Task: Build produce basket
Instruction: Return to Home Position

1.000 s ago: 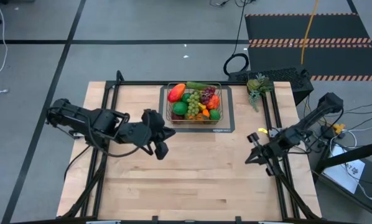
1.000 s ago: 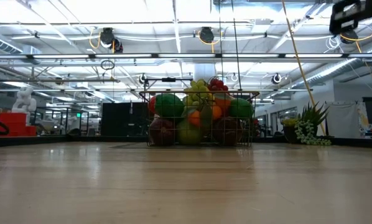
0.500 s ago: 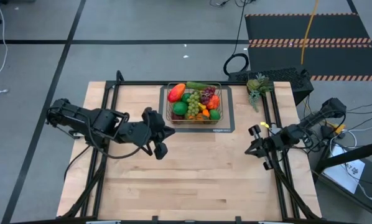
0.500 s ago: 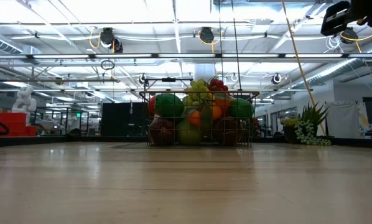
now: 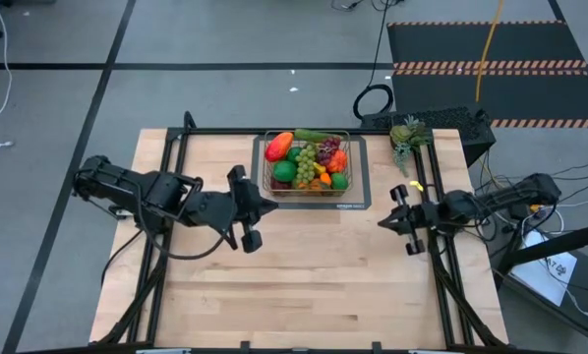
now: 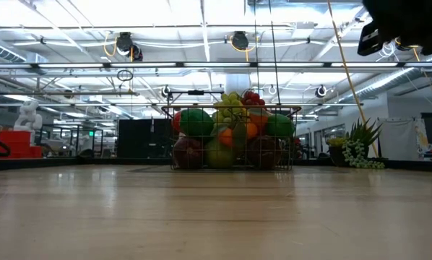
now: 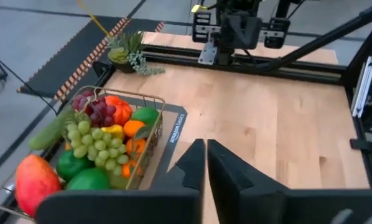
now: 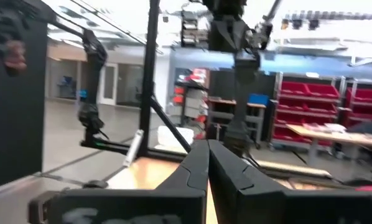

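Left gripper (image 5: pixel 269 206): fingers pressed together on nothing, raised over the table (image 5: pixel 304 285) just in front of the basket's left corner.
Right gripper (image 5: pixel 382 220): fingers pressed together on nothing, raised in front of the basket and off to its right.
Basket (image 5: pixel 306 193): wire, standing on a dark mat (image 5: pixel 359 193).
Produce (image 5: pixel 309 157): heaped inside the basket, grapes on top.
Plant (image 5: pixel 408 135): spiky green, behind the basket to its right, apart.

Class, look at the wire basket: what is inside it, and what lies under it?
Inside the basket: green grapes and purple grapes on top, a red mango, a cucumber, other fruit. Lower pieces are covered. Under it lies a dark mat.
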You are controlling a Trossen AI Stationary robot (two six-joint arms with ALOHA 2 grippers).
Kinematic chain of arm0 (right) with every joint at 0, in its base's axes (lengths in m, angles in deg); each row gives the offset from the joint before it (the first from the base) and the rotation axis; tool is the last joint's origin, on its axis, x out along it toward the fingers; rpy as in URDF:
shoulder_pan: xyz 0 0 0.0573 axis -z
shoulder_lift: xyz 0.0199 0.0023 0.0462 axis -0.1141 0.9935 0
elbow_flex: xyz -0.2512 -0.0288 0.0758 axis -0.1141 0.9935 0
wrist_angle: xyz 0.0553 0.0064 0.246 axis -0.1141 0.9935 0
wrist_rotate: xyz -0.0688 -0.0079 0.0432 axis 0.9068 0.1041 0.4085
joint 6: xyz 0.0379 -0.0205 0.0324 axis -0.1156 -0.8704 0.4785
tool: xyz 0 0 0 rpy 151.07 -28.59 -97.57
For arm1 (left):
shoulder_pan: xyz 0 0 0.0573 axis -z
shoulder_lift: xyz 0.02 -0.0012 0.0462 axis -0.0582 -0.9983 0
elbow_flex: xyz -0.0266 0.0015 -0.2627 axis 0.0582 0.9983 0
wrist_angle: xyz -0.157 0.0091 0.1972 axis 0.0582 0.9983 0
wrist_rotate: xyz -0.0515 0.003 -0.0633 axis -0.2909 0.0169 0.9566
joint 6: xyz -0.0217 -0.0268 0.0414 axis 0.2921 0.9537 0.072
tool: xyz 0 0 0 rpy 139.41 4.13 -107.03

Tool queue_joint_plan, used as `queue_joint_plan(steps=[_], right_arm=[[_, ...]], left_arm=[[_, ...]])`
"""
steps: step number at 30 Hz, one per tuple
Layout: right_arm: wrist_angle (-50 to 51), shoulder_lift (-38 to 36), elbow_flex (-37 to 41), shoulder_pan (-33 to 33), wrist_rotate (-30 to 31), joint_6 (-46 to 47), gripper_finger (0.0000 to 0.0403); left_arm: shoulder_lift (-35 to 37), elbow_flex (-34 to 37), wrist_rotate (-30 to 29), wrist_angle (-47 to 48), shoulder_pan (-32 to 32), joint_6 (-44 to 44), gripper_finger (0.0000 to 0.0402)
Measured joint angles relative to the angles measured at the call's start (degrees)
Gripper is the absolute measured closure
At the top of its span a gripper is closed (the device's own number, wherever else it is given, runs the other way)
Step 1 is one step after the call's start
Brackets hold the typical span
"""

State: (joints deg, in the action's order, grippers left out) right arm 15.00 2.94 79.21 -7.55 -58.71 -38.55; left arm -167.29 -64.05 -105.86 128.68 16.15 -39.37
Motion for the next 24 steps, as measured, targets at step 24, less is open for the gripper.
queue_joint_plan(steps=[24], right_arm=[[2.9,0.0,0.1,4.8,2.1,-4.5,0.0403]], left_arm=[[18.9,26.7,3.2,-18.6,-5.6,-7.4,0.0396]])
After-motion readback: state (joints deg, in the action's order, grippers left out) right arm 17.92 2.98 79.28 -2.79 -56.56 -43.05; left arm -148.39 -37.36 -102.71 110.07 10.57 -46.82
